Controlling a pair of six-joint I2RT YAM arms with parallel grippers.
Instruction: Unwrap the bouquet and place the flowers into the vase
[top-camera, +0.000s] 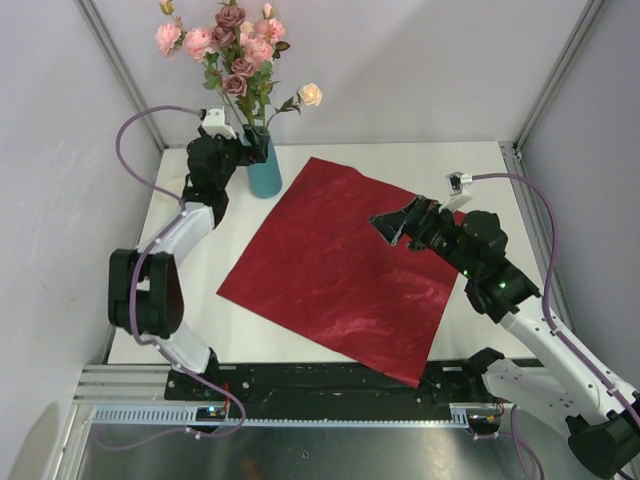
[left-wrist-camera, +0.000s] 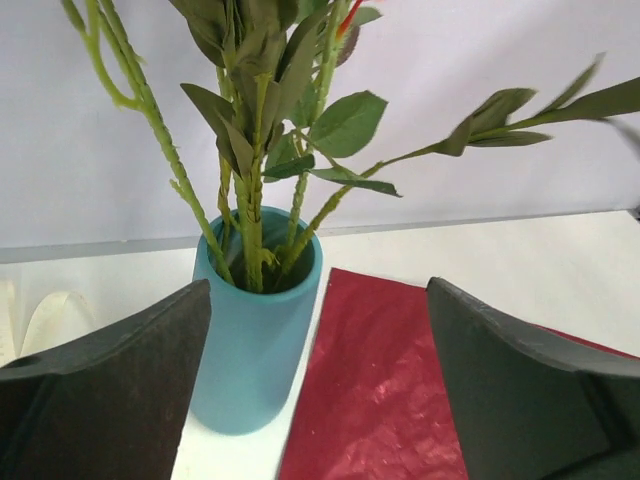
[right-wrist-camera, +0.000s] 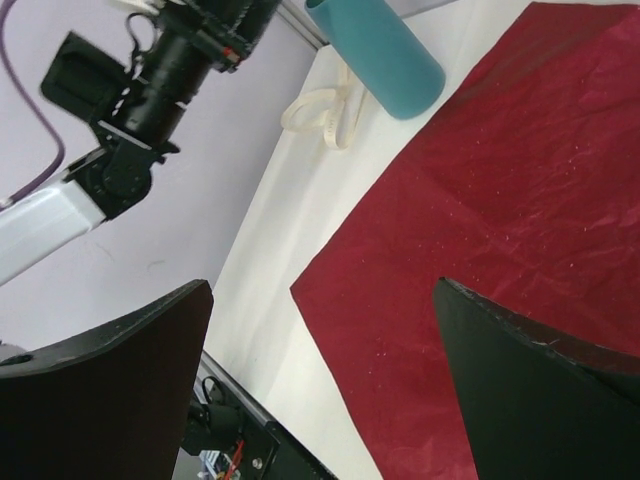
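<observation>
The flowers (top-camera: 235, 50), pink, cream and mauve roses, stand upright in the teal vase (top-camera: 265, 178) at the back left of the table. Their green stems (left-wrist-camera: 250, 200) fill the vase (left-wrist-camera: 255, 340) mouth. My left gripper (top-camera: 248, 148) is open right beside the vase at rim height, with nothing between its fingers (left-wrist-camera: 110, 380). The bouquet's dark red wrapping paper (top-camera: 340, 265) lies spread flat on the table. My right gripper (top-camera: 400, 222) hovers open and empty over the paper's (right-wrist-camera: 500, 220) right part.
A cream ribbon (right-wrist-camera: 325, 115) lies on the table left of the vase (right-wrist-camera: 385, 55), also seen as the ribbon (left-wrist-camera: 45, 315) in the left wrist view. The left arm (right-wrist-camera: 130, 100) rises in front of it. Metal frame posts stand at the back corners.
</observation>
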